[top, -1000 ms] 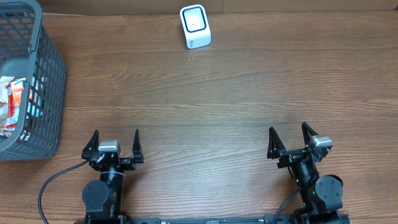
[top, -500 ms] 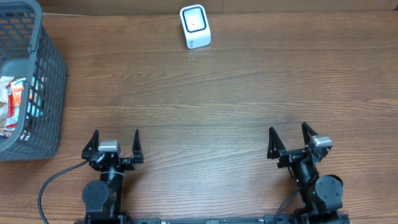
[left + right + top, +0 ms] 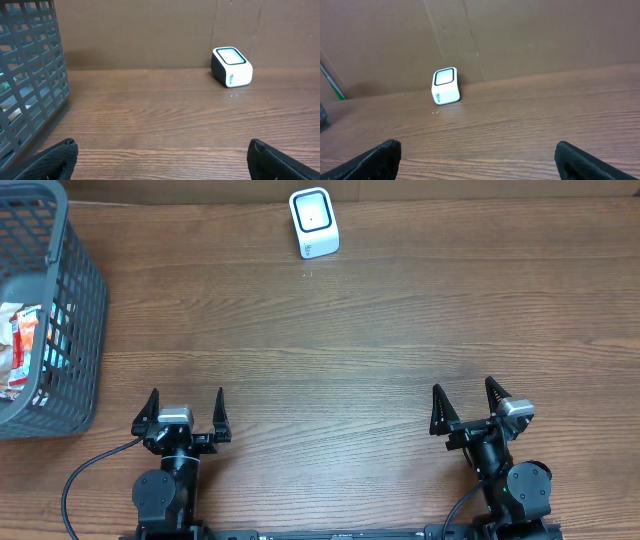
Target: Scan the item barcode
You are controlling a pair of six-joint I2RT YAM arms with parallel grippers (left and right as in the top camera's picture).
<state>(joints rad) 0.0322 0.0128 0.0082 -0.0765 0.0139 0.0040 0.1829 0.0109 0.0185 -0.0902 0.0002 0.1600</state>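
- Brown cardboard (image 3: pixel 150 30) backs a wood-grain bench (image 3: pixel 320 350); its bare middle likely serves as working room between pickup and scan.
- At the far edge stands the scanner (image 3: pixel 314 223), a small white block with its window tilted up toward the arms, so a barcode can be presented from above.
- Packaged items (image 3: pixel 18 345) lie inside the grey basket (image 3: pixel 75 290) at the far left, nearest the left arm; no barcode can be made out.
- At the near edge, the left gripper (image 3: pixel 186 393) and the right gripper (image 3: pixel 463 385) have their jaws spread wide and hold nothing. Nothing has been picked up yet.
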